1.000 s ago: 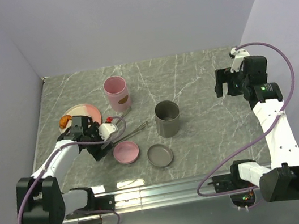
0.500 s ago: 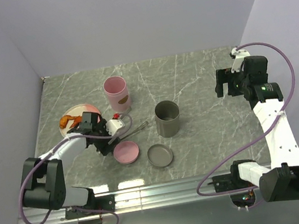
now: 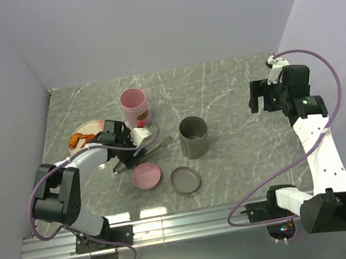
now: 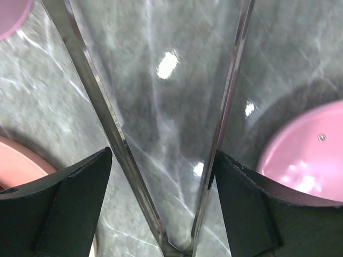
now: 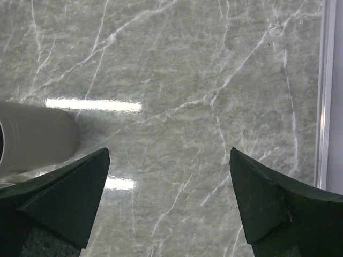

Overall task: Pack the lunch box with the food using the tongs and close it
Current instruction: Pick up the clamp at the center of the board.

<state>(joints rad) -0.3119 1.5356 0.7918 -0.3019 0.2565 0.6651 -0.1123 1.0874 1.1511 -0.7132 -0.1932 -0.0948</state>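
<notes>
The tongs (image 3: pixel 161 145) are laid flat on the bench (image 3: pixel 232 86), left of centre. Their tips are aimed at the grey container (image 3: pixel 194 136) and the hinge end is turned toward the left edge. The left gripper (image 3: pixel 131 155) is set astride them. In the wrist view both tong arms are bracketed by the fingers (image 4: pixel 69 203), which are spread wide with pads right at the outer faces. A firm squeeze cannot be confirmed.

Room is tight there:
- pink lid (image 3: pixel 146 176) just nearside
- plate (image 3: pixel 96 124) with the food (image 3: pixel 76 140) toward the left edge
- pink container (image 3: pixel 134 106) farside
- grey lid (image 3: pixel 185 180) beside the pink lid, toward the near edge

The right gripper (image 3: pixel 262 98) is held up near the right edge, fingers fully spread, nothing between them. The widest open bench is found between the grey container and the right edge. The left, far and right edges are closed off by walls.

An orange-brown patch (image 3: pixel 145 114) is seen on the pink container's side, too small to read.
</notes>
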